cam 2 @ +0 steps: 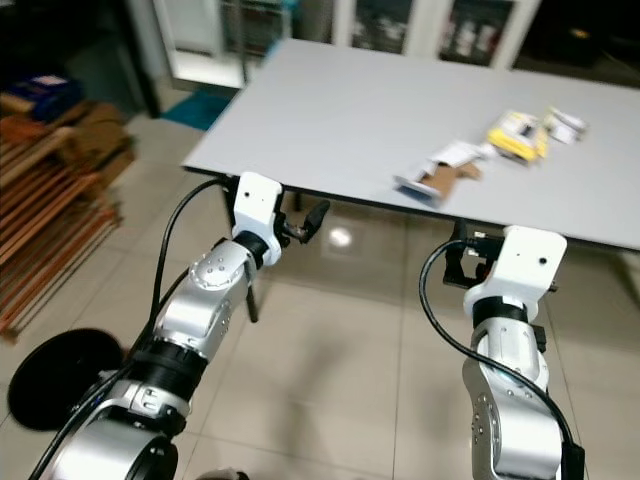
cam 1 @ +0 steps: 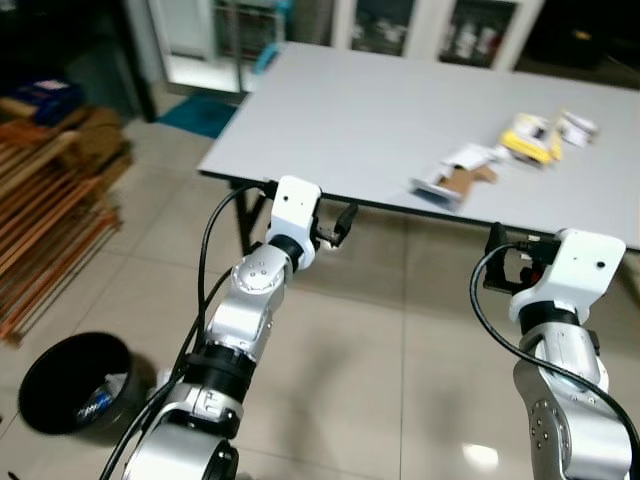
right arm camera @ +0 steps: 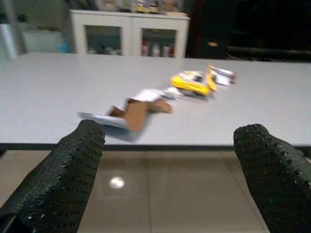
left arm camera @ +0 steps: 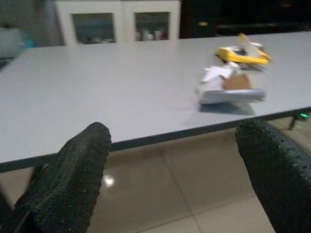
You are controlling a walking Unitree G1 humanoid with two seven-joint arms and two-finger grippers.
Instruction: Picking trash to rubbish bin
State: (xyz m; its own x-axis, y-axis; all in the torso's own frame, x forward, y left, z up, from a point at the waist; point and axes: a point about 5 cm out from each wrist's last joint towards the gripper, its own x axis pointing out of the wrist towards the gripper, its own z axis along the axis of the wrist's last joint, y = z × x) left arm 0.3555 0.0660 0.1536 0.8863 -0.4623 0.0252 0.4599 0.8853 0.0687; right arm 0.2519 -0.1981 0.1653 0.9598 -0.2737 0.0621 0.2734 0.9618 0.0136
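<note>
1. Closest to me are my own two arms, raised short of the table point(cam 1: 330, 110). My left gripper point(cam 1: 338, 226) sits just short of the table's near edge, its jaws wide apart with nothing between them. My right gripper point(cam 2: 462, 258) is short of that same edge, further along it, jaws also spread and empty.

2. On the table, near its front edge, lies the torn cardboard box point(cam 1: 455, 175), flattened, brown inside with white and grey flaps. Behind it, further from the edge, sits a yellow wrapper point(cam 1: 532, 137), crumpled and glossy, and just beside that a small white packet point(cam 1: 577, 127).

3. A black, round rubbish bin point(cam 1: 70, 385) stands on the floor well apart from the table, off to my left, with some rubbish already in it.

4. I judge the main risk to be height: both grippers hang higher than the tabletop, so a straight reach forward would carry my fingers point(left arm camera: 68, 179) over the flat box rather than to it.

5. That flat box looks hard to pinch; it lies low on a smooth grey top, and a push from one jaw may just slide it away or off the edge.

6. Thin and slippery as it looks, the wrapper could squirt out of a light grip on the long carry from table to bin.

7. Glossy floor tiles show a lamp's glare, and I judge them slick for turning.
</note>
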